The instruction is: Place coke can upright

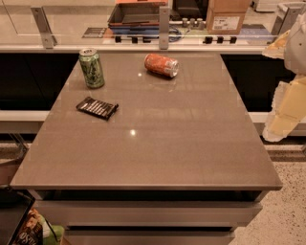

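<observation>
The coke can (161, 65) is orange-red with whitish markings and a silver end. It lies on its side near the far middle of the grey-brown table (158, 143), silver end pointing right. My gripper (283, 119) shows as pale cream parts at the right edge of the view, off the table's right side and well away from the can. It holds nothing that I can see.
A green can (92, 67) stands upright at the table's far left. A flat black wrapped bar (97, 107) lies in front of it. Behind the table runs a counter rail with metal posts (164, 26), a dark tray (136, 14) and a cardboard box (227, 15).
</observation>
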You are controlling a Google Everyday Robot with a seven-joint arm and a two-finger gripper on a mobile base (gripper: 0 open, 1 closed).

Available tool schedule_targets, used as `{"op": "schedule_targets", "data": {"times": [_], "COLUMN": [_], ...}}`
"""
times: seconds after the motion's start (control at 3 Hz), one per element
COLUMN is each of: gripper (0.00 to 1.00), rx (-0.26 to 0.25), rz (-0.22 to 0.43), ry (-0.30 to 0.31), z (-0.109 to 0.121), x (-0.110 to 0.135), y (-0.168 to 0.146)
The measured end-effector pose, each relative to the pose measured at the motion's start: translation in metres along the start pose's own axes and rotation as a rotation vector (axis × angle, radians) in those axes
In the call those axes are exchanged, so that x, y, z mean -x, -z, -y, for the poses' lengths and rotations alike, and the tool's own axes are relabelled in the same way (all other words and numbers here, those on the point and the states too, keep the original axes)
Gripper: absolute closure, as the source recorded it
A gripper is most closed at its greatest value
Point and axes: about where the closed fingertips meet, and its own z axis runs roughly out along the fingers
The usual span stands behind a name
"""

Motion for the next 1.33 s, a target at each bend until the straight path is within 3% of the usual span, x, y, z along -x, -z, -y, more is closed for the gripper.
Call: {"op": "schedule_targets", "data": {"times": [0.33, 1.0, 1.33], "gripper": [0.0, 0.0, 0.0], "rx": [-0.001, -0.001, 0.016], "rz": [0.0, 0.004, 0.014], "ry": [0.0, -0.014, -0.061], "z": [0.0, 0.036, 0.059], "x": [0.0, 0.027, 0.043], "y": [0.0, 0.0, -0.008]}}
